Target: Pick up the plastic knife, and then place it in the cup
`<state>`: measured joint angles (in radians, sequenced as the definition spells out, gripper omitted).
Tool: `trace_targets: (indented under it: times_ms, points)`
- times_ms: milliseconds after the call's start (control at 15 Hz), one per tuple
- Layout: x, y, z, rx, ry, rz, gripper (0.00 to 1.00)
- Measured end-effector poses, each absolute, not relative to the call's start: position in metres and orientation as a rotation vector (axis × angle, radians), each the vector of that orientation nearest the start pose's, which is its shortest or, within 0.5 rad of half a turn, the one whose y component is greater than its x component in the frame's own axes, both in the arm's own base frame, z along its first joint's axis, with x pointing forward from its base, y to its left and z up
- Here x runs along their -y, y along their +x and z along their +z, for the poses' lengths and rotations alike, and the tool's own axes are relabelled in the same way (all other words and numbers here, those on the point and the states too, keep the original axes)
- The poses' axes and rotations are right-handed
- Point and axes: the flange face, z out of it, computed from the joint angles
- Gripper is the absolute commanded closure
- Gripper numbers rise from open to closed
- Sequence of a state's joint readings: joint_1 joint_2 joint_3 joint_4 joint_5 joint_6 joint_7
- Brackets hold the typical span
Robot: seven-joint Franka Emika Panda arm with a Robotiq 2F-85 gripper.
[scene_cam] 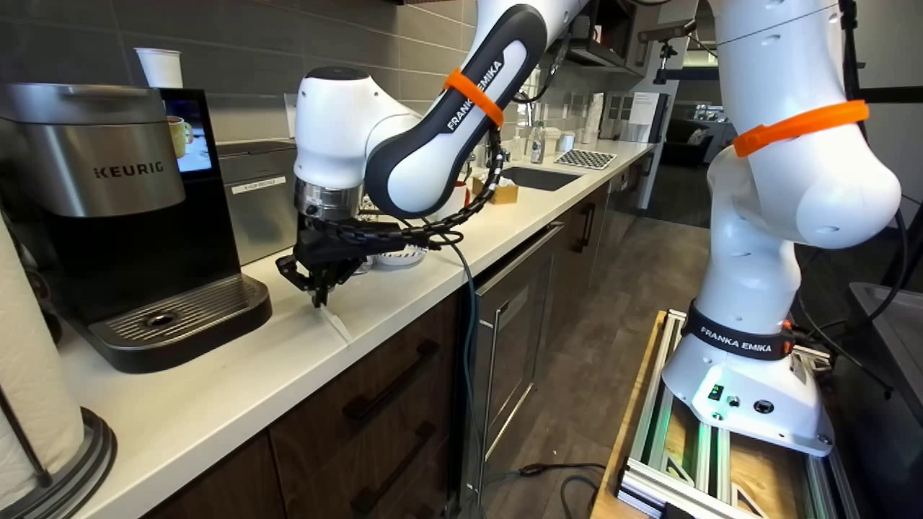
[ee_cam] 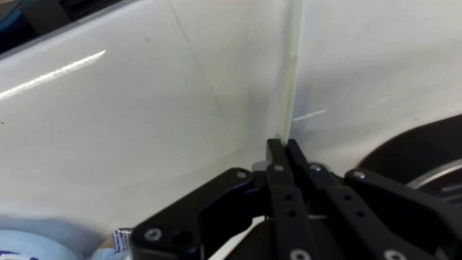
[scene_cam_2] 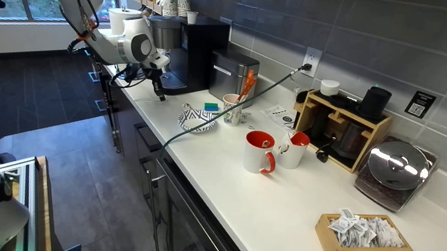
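Two black fingers point(ee_cam: 277, 159) pinch one end of the pale plastic knife point(ee_cam: 291, 72) in the wrist view; the end between them is hidden, and the far end is cut off by the top edge. In an exterior view the gripper point(scene_cam: 319, 301) points down over the white counter point(scene_cam: 404, 303), near the coffee machine point(scene_cam: 108, 162), the knife slanting out from the fingertips. Whether its low end touches the counter I cannot tell.

In an exterior view the paper cup point(scene_cam_2: 231, 117) stands well apart from the gripper, near a patterned bowl point(scene_cam_2: 197, 121); the knife, pale on pale, is hard to make out from there. Something orange point(scene_cam_2: 248, 85) sticks up from the cup, its lower part hidden inside the cup. A cable point(scene_cam_2: 273, 85) crosses in front of both cup and bowl.
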<state>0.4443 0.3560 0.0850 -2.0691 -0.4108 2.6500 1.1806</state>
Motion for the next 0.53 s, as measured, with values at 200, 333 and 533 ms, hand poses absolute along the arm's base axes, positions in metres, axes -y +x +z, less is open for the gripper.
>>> trace_targets:
  times_ms: [200,333,533]
  points:
    - [-0.318,0.524,0.335,-0.426,-2.970,-0.707,0.99]
    - [-0.310,0.524,0.385,-0.381,-2.933,-0.895,0.99]
    - [-0.284,0.526,0.449,-0.336,-2.894,-1.182,0.99]
